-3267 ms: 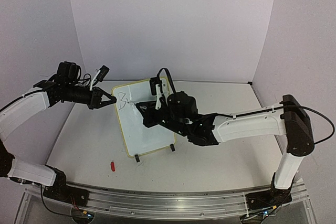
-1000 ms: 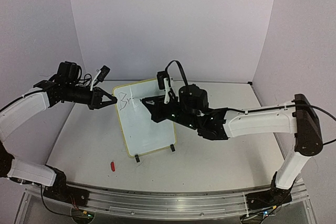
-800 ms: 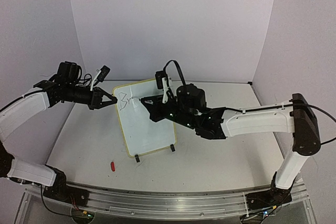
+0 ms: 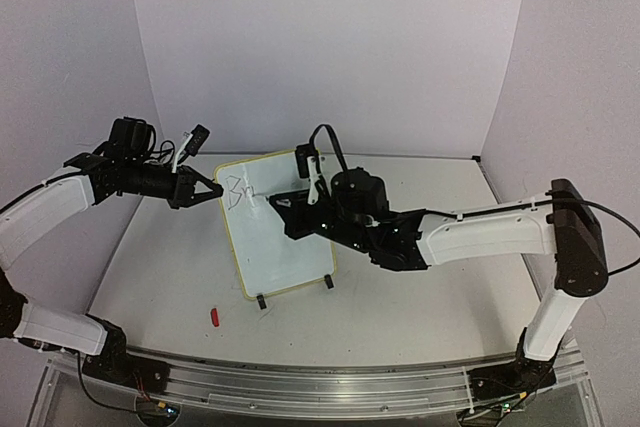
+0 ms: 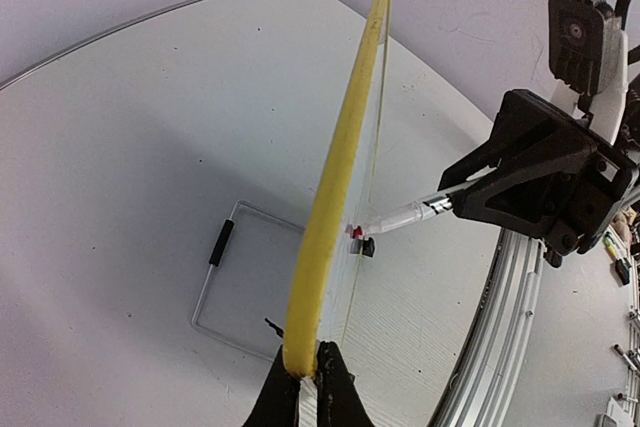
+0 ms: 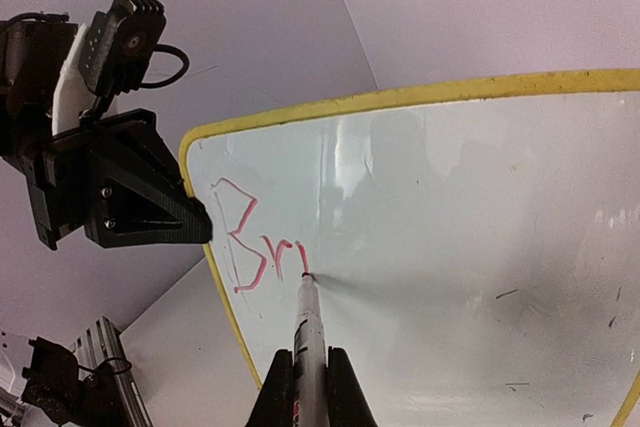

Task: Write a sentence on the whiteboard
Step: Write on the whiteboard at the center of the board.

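Likely light and tippy, the whiteboard [image 4: 280,242] suits an edge hold: left gripper [image 4: 214,190] pinches its yellow rim [image 5: 335,197], right gripper [image 6: 308,372] clamps the marker [image 6: 308,312]

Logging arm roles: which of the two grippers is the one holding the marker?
The right gripper, shut on the marker whose tip meets the red letters on the whiteboard; the left gripper only clamps the whiteboard's yellow rim.
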Controlling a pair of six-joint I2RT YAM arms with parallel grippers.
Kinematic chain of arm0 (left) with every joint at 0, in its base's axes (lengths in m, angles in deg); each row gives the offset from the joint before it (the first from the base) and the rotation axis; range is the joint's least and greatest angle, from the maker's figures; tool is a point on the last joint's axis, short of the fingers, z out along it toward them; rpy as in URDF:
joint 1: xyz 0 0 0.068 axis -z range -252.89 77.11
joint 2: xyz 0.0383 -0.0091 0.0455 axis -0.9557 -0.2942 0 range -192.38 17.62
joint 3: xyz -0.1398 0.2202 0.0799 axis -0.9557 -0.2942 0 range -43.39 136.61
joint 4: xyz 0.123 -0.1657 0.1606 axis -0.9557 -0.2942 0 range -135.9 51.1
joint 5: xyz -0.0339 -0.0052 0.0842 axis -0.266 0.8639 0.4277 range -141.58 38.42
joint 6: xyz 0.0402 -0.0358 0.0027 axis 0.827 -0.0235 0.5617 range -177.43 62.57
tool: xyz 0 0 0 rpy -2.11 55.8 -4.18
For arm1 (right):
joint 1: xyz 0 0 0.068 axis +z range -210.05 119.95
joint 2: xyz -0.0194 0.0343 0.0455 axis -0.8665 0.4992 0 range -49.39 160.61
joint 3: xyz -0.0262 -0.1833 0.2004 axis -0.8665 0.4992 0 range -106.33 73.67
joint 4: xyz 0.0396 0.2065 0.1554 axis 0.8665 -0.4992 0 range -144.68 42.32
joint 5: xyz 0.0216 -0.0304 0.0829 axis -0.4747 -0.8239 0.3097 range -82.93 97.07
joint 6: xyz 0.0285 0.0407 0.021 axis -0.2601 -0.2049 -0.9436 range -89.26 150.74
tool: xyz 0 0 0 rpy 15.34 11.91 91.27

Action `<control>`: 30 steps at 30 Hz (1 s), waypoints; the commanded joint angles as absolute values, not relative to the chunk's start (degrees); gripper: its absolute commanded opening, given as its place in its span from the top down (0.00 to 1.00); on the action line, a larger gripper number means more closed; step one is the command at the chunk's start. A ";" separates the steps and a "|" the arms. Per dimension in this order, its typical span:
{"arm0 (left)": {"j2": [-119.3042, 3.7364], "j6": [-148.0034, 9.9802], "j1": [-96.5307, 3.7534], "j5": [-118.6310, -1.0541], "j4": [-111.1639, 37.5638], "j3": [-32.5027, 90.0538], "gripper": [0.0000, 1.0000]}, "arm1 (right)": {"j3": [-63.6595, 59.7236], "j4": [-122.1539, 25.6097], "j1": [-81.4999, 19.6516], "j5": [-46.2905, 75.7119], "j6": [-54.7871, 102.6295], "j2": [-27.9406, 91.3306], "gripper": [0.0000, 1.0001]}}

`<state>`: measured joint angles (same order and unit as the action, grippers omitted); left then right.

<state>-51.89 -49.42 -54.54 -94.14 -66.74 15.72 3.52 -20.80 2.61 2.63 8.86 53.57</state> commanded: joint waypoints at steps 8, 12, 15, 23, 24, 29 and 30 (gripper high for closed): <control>-52.87 -46.95 -53.79 -90.56 -68.40 15.08 1.00 | 5.97 -19.15 2.63 4.60 8.47 50.57 1.00; -52.87 -46.97 -53.80 -90.52 -68.39 15.14 1.00 | 6.29 -16.88 3.47 6.55 10.28 48.86 1.00; -52.92 -46.91 -53.78 -90.52 -68.47 15.17 1.00 | 5.68 -16.30 3.86 6.10 11.48 48.45 1.00; -52.95 -46.90 -53.72 -90.56 -68.38 15.11 1.00 | 2.71 -15.99 3.98 0.89 13.55 50.12 1.00; -52.95 -46.91 -53.71 -90.60 -68.40 15.09 1.00 | 2.27 -15.97 4.01 0.23 13.66 50.50 1.00; -53.06 -46.95 -53.73 -90.60 -68.36 15.15 1.00 | 0.78 -15.95 4.00 -1.44 13.86 52.35 1.00; -53.10 -46.91 -53.73 -90.60 -68.39 15.16 1.00 | 0.54 -15.97 4.00 -1.52 13.97 52.54 1.00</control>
